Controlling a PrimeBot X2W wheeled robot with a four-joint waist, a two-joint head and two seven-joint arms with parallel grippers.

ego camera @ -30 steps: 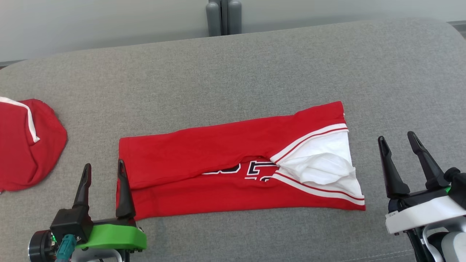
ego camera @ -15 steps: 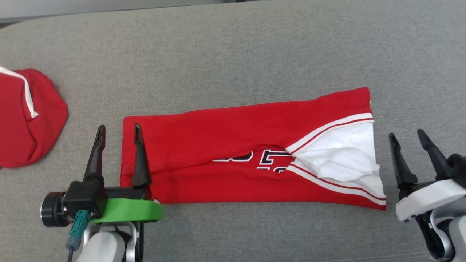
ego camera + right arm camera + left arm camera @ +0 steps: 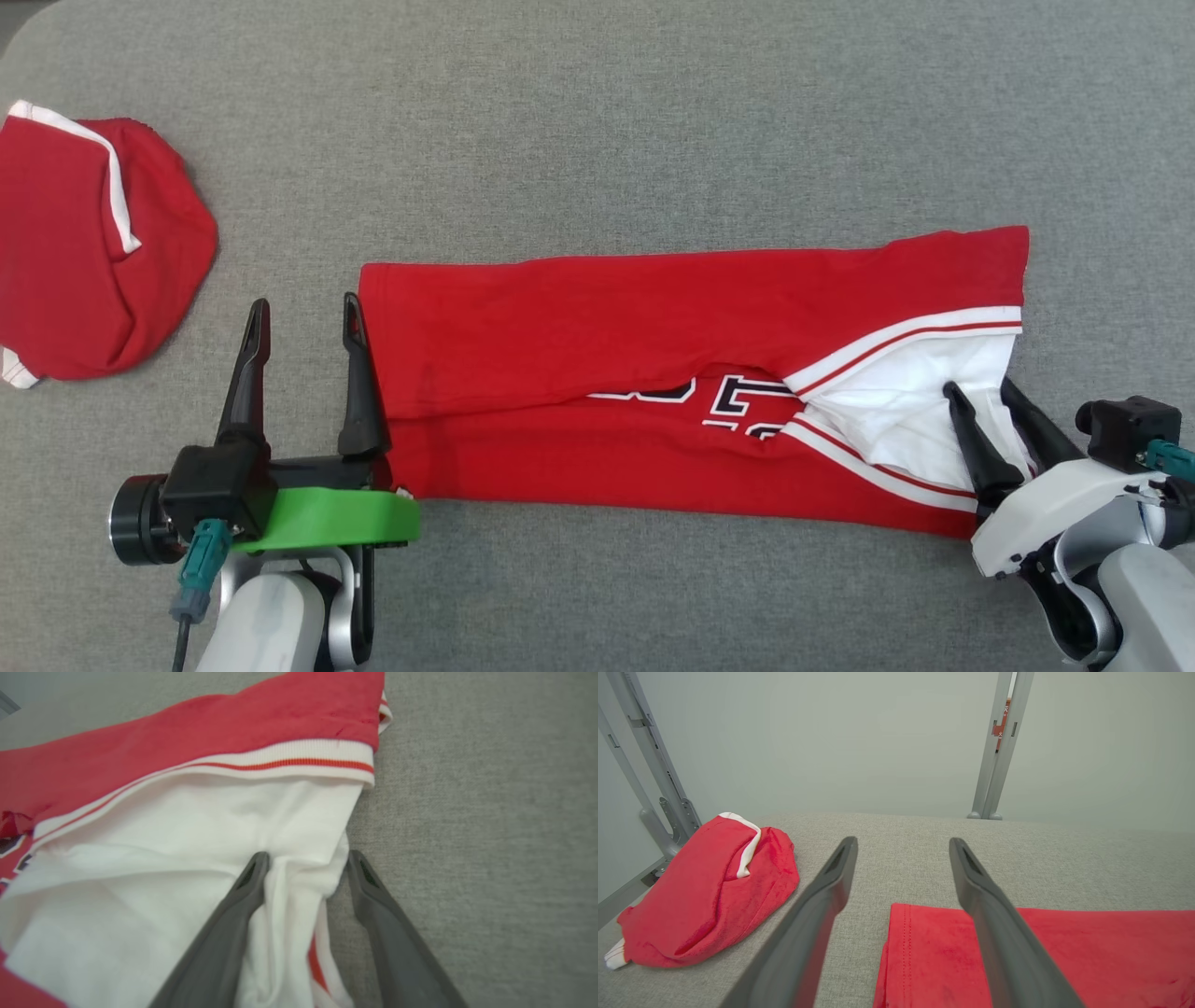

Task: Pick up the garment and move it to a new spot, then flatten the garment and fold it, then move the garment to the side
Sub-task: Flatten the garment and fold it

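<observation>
The garment (image 3: 653, 373) is a red jersey folded into a long strip across the grey surface, with a white lining at its right end. My left gripper (image 3: 304, 301) stands open at the strip's left edge, its right finger along the hem. In the left wrist view the red hem (image 3: 934, 952) lies between the fingers of the left gripper (image 3: 903, 841). My right gripper (image 3: 979, 384) rests over the white end. In the right wrist view the right gripper (image 3: 308, 855) has its jaws apart, straddling a ridge of the white lining (image 3: 294, 896).
A second red cloth with white trim (image 3: 84, 252) lies bunched at the far left, also seen as a red bundle (image 3: 705, 891). The grey padded surface (image 3: 597, 121) spreads wide behind the garment. Metal posts (image 3: 999, 746) stand at its far edge.
The head camera has tilted down. My right gripper moved in from beside the garment onto its white end, jaws slightly narrower. My left gripper stayed by the left hem.
</observation>
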